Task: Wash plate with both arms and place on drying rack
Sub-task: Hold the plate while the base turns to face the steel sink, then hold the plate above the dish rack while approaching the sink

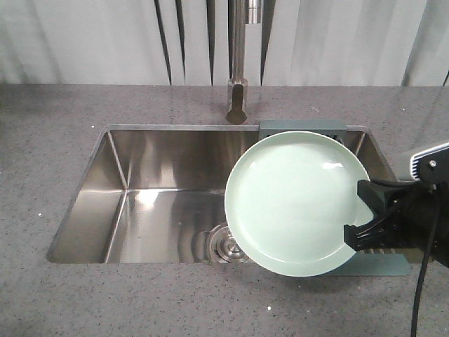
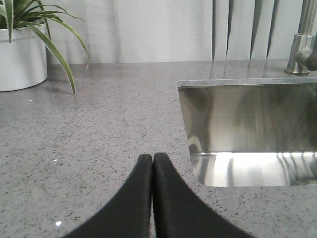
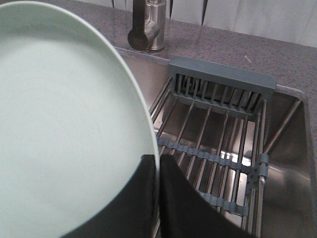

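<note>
Plate (image 1: pixel 295 203) tilted, face up toward front camera; round, so no long axis. Hangs over right half of sink (image 1: pixel 140 175), above drying rack (image 3: pixel 213 129). Right gripper (image 3: pixel 157 163) pinches plate's right rim. Left gripper (image 2: pixel 152 161) clenched, empty, over counter (image 2: pixel 99 129).

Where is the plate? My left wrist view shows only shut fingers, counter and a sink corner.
Observer: The right gripper clamps the plate by its rim, above the right half of the sink.
Operator: And the rack?
Observer: The drying rack spans the sink's right end, mostly hidden behind the plate in the front view.
Operator: Faucet?
Observer: The faucet stands behind the sink's middle, up and left of the plate.
</note>
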